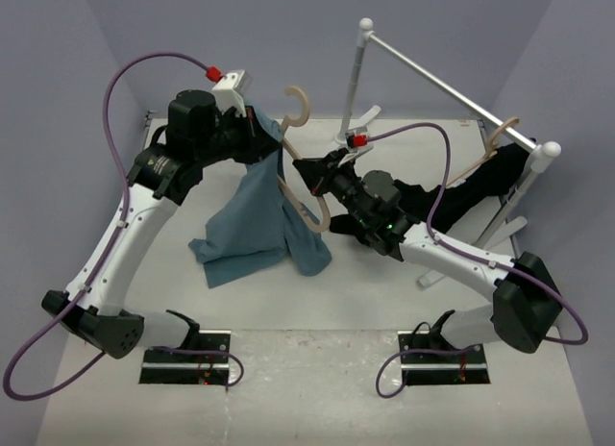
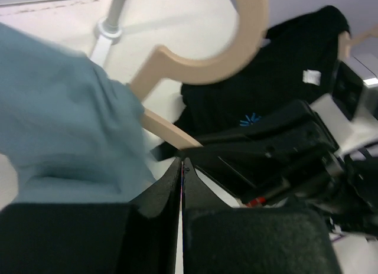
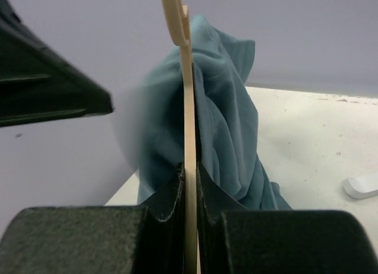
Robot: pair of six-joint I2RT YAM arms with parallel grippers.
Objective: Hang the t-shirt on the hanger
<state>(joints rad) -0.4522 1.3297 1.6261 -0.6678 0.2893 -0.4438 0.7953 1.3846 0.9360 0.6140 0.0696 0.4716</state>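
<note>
White table (image 1: 327, 311): two hangers (image 1: 307, 104), two shirts (image 1: 259, 225).

The pale beige wooden hanger (image 3: 188, 108) looked smooth and matt. The soft teal cloth t-shirt (image 1: 255, 220) was wrinkly. The thin white rail (image 1: 432, 75) looked smooth.

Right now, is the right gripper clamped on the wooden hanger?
Yes: in the right wrist view the right gripper has both fingers pressed against the thin hanger, with the blue t-shirt hanging just beyond.

Left tool (image 1: 263, 128) empty beside t-shirt (image 1: 252, 220); hanger (image 1: 300, 108) alongside
</note>
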